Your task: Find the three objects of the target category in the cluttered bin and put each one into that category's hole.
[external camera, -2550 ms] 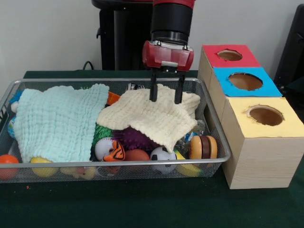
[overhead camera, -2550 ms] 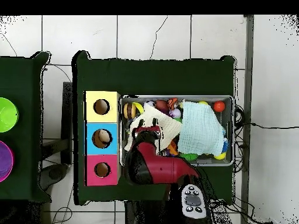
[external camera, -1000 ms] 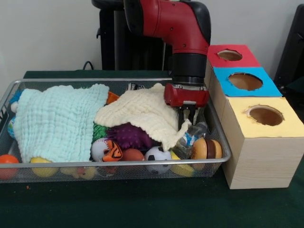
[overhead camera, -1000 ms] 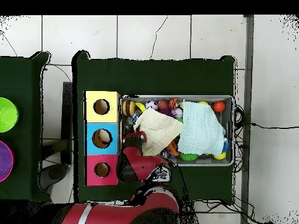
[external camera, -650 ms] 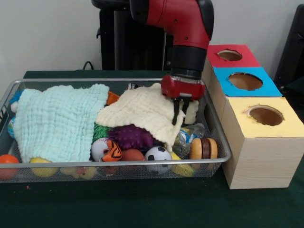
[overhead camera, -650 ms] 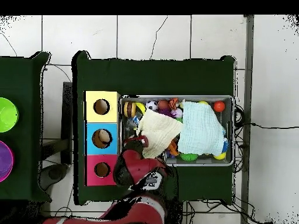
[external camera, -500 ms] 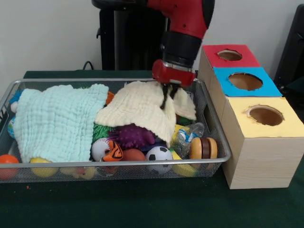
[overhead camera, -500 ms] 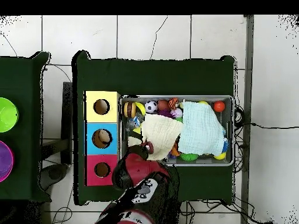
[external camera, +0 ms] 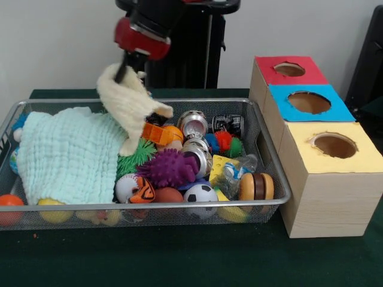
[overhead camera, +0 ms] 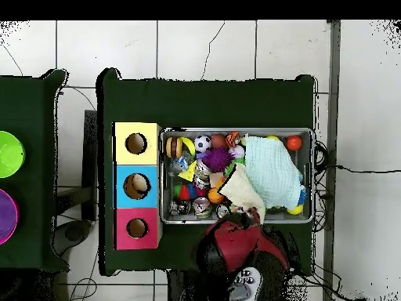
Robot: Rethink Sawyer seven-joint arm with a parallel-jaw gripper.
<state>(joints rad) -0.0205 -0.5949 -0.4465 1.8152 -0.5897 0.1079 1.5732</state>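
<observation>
Green-covered bench point(external camera: 179, 257) under a plain pale wall; tiled floor visible around it from overhead. Wire bin point(external camera: 272, 173) on bench, packed with toys. Three-hole sorting box point(external camera: 323, 179) just beside bin, tops red, blue, yellow. Mint cloth point(external camera: 66, 152) draped over one end of bin, hiding what lies beneath. Cream cloth point(external camera: 128, 107) lifted off most of the clutter, hanging limp from the hand point(external camera: 133, 64), lower corner trailing on the toys beside the mint cloth. Hand clamped narrow on the cloth's top fold. Uncovered now: purple spiky ball point(external camera: 170, 167), several metal cans point(external camera: 194, 134), toy burger point(external camera: 256, 185), soccer ball point(external camera: 200, 194), tiger ball point(external camera: 136, 188). Target category not stated; likely candidates sit in the exposed middle of bin.

Judgement: cloth light, soft, prone to sagging and snagging on toys; pinch at bunched fold best. Cans stiff, smooth, likely slippery; grasp across the body. Balls squashy, apt to roll; grasp across widest part.
</observation>
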